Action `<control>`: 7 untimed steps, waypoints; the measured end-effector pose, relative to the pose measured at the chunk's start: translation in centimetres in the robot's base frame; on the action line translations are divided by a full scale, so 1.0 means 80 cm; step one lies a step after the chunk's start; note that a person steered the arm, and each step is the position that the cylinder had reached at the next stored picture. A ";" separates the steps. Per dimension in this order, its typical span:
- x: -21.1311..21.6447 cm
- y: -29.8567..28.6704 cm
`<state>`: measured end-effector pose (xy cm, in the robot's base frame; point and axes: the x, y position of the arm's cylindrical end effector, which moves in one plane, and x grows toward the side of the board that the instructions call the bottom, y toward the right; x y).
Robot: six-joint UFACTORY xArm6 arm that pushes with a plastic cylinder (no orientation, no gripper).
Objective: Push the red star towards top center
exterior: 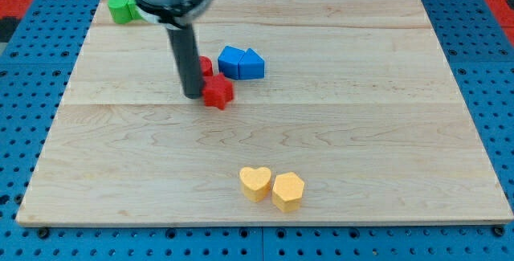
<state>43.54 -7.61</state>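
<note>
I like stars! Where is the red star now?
The red star block sits left of the wooden board's centre, touching my tip on the view's right, below the blue blocks.

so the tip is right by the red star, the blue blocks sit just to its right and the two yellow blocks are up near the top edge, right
Not quite. The camera view shows the two yellow blocks, a heart and a hexagon-like one, near the bottom edge, not the top. The rest holds: my tip is beside the red star, the blue blocks just right.
</note>
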 end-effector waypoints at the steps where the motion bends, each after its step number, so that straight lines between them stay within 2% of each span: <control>1: 0.017 0.067; 2: 0.017 0.124; 4: -0.099 0.153; 7: -0.124 0.252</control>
<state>33.59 12.57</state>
